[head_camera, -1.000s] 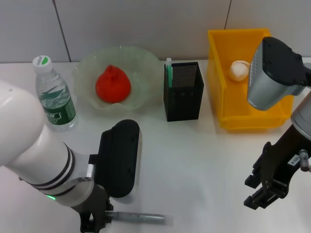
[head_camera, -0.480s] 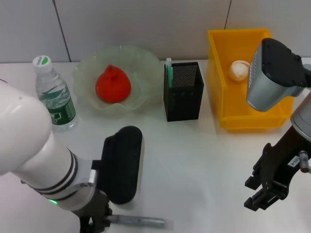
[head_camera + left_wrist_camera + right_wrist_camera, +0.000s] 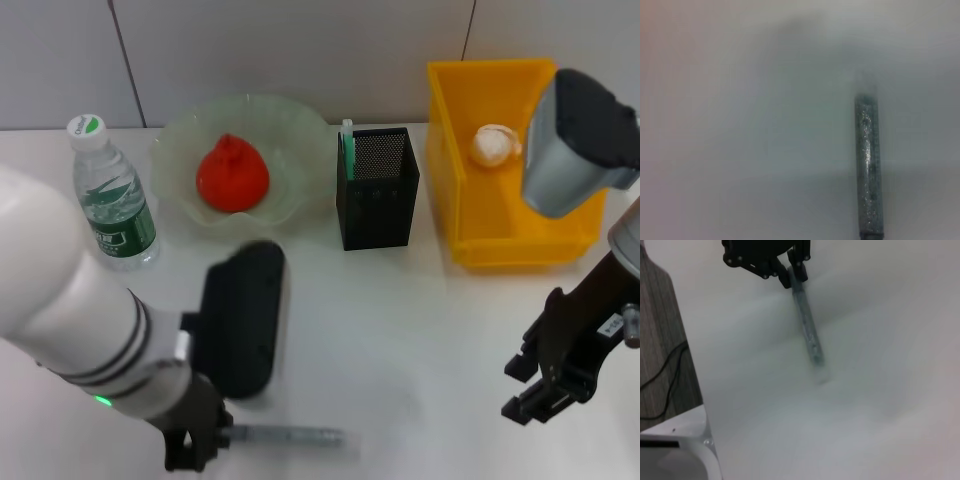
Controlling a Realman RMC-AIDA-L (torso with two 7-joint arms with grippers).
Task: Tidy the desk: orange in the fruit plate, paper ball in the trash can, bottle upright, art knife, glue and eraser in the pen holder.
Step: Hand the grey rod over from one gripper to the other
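Note:
My left gripper (image 3: 203, 442) is low at the desk's near edge, shut on one end of the grey-silver glue (image 3: 285, 436). The stick juts out level toward the right, just above the desk (image 3: 400, 300). The left wrist view shows the glue (image 3: 867, 170) over bare white. The right wrist view shows the left gripper (image 3: 785, 271) clamping the glue (image 3: 807, 330). The orange (image 3: 232, 172) lies in the fruit plate (image 3: 295, 125). In the trash can (image 3: 452, 205) rests the paper ball (image 3: 495, 143). The bottle (image 3: 113, 205) stands upright. The art knife (image 3: 347, 145) stands in the pen holder (image 3: 378, 195). The eraser is out of view. My right gripper (image 3: 522, 390) hangs open at the near right.
The pen holder stands between the fruit plate and the trash can along the back. My left forearm and its black wrist housing (image 3: 240, 320) cover the near left of the desk. A wall rises behind the desk.
The left gripper has closed a little more on the glue at the near edge. The right arm's upper housing has shifted slightly to the right.

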